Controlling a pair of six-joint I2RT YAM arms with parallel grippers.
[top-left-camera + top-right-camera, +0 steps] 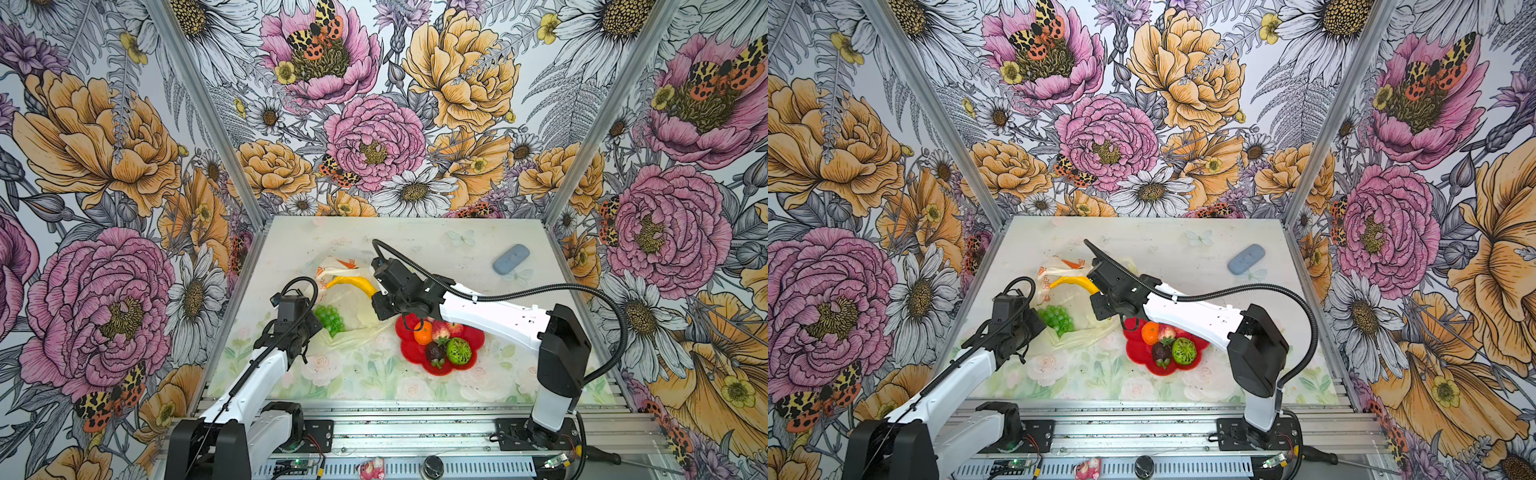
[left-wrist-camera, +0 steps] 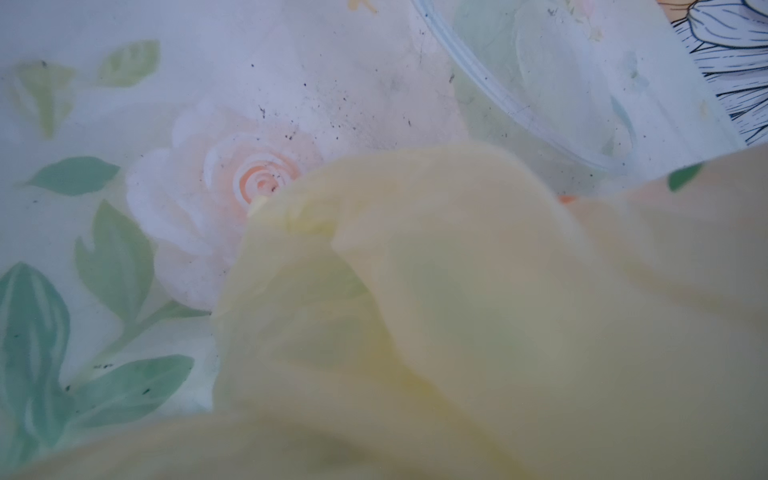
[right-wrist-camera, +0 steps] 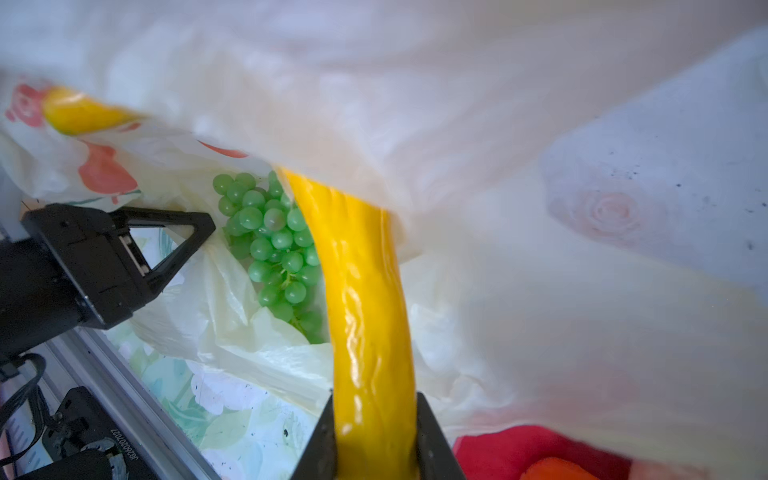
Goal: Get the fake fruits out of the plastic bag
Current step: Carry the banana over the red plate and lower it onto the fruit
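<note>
Farther from us than the grapes, our right gripper (image 3: 376, 403) pinches the banana (image 3: 361, 270), partly inside the plastic bag (image 1: 353, 311) left of centre; our left gripper (image 3: 203, 230), pressed together, pinches that bag beside the grapes (image 3: 270, 241).

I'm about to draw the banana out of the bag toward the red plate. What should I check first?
1. Grip: the right gripper is shut on the banana: ok.
2. Exit path: the banana's far half lies under the film of the plastic bag: not ok.
3. Bag hold: the left gripper is shut on the bag's edge: ok.
4. Snag: the grape bunch lies right beside the banana inside the bag; whether they touch: cannot tell.
5. Landing spot: the red plate shows bare lobes on its left in both top views: ok.
</note>
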